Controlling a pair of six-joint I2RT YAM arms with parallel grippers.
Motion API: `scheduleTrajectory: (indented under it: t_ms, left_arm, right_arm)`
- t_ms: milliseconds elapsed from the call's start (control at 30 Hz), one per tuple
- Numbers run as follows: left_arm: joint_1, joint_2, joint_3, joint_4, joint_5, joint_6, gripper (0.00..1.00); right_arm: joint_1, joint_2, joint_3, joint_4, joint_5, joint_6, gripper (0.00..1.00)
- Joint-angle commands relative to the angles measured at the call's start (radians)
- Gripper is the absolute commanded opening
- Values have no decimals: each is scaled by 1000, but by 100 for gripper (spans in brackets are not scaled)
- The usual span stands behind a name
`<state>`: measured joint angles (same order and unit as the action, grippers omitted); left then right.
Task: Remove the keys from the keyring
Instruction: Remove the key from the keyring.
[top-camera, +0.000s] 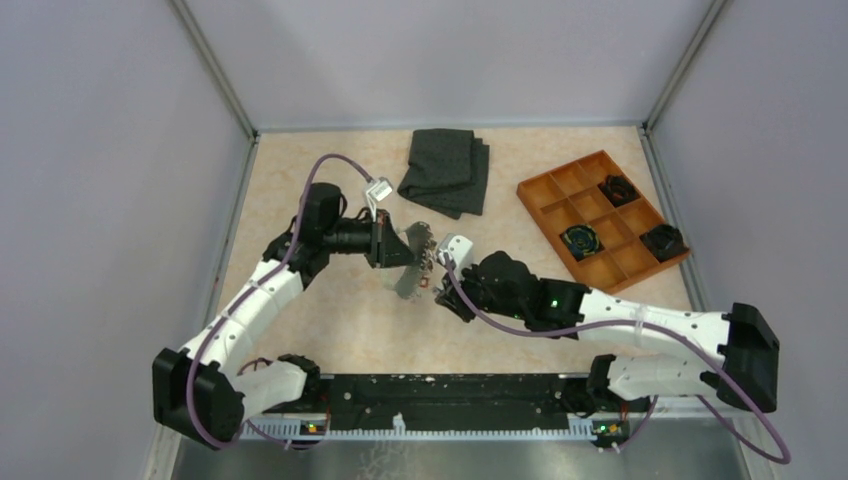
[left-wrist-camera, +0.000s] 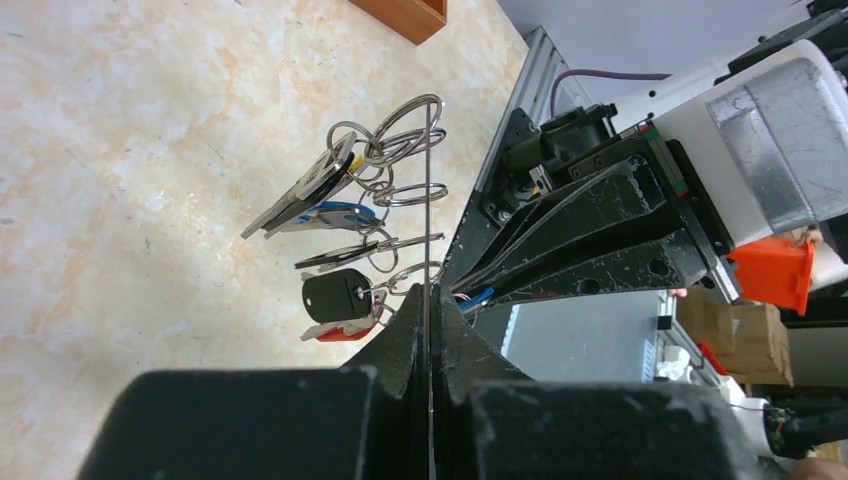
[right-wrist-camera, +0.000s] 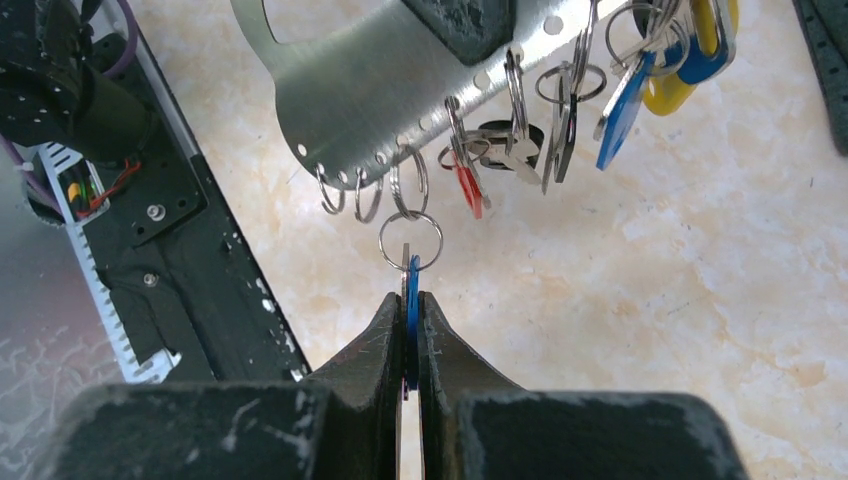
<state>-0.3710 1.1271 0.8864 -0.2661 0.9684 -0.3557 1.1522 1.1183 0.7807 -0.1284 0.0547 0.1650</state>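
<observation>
The left gripper is fully closed on the keyring, a thin grey metal band with a row of holes. The wrist view shows the band edge-on, rising straight out from between the fingertips. The keys hang on split rings off the band's left side in that view, just beyond the tips. A black-headed one and a red one are nearest the fingers.

The right gripper is clamped shut on a blue key, whose head is pinched flat between the 2 fingertips. Just ahead of the tips the key hangs from a small ring. That ring is linked to a larger ring through a hole in the band's lower edge. 2 rings with no key showing hang to the left of it. More keys hang along the same edge to the right, among them a red, a blue and a yellow.

From above, both grippers meet over the middle of the table, with the band held off its surface between them. A folded cloth lies beyond them. A tray sits beyond and to the right of the right gripper.
</observation>
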Motion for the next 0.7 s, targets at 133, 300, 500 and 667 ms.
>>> scheduleTrajectory:
  t_ms: [133, 300, 500, 667]
  left_arm:
    - [-33, -36, 22, -33, -63, 82, 0]
    - [-52, -32, 28, -45, -82, 94, 0]
    - [-70, -25, 33, -50, -98, 96, 0]
    - [-81, -25, 38, -56, -108, 100, 0]
  right_arm:
    - [11, 29, 85, 6, -19, -16, 0]
    - [12, 38, 97, 0, -30, -10, 0]
    - [11, 74, 121, -11, -50, -8, 0]
    - [12, 96, 130, -12, -52, -6, 0]
